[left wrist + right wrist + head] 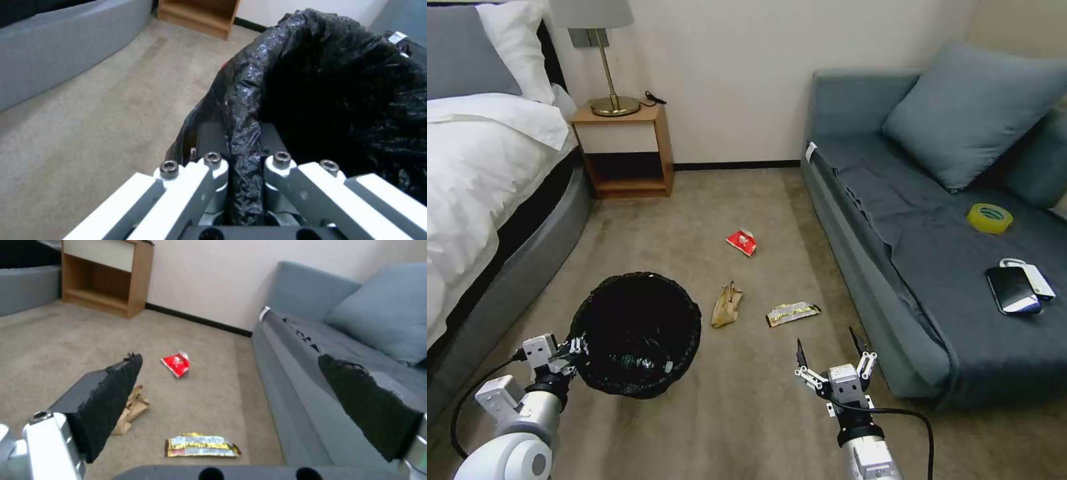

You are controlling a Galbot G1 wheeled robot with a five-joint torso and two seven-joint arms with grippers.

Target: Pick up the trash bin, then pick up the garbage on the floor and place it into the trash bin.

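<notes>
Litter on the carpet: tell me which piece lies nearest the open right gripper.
The gold-yellow wrapper, flat just ahead of the right gripper; the brown paper bag and red-and-white packet lie farther.

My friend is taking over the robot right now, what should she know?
Left gripper: shut on the trash bin, pinching the bag-covered rim on the bed side.
Right gripper: open and empty, above the carpet near the sofa.
In the bin: a bottle with a green label seems to lie at the bottom.
On the floor: crumpled brown paper bag, gold-yellow wrapper, red-and-white packet.
Done: bin gripped, apparently one piece binned.
Left: the three floor pieces. The wrapper lies nearest the right gripper.
</notes>
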